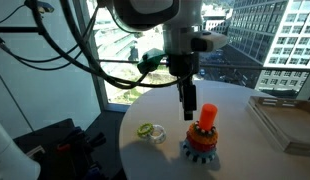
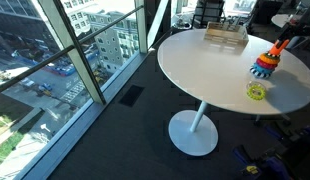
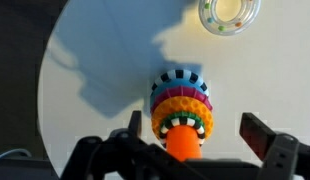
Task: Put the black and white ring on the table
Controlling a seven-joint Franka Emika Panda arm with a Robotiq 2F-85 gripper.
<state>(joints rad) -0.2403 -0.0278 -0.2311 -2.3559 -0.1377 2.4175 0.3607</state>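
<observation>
The black and white ring (image 3: 181,121) sits topmost on a stacking toy (image 3: 180,100), around its orange peg (image 3: 182,143), above orange, magenta and blue rings. The toy stands on the white round table in both exterior views (image 1: 202,137) (image 2: 265,66). My gripper (image 3: 195,130) is open, with one finger on each side of the peg top and nothing held. In an exterior view it hangs just above and beside the peg (image 1: 185,100). A yellow-green ring (image 3: 230,14) lies flat on the table (image 3: 115,50) near the toy.
A flat beige tray (image 1: 285,118) (image 2: 223,35) lies on the far part of the table (image 2: 205,65). The yellow-green ring also shows in both exterior views (image 1: 149,130) (image 2: 256,91). Tall glass windows stand close beside the table. Its curved edge runs near the toy.
</observation>
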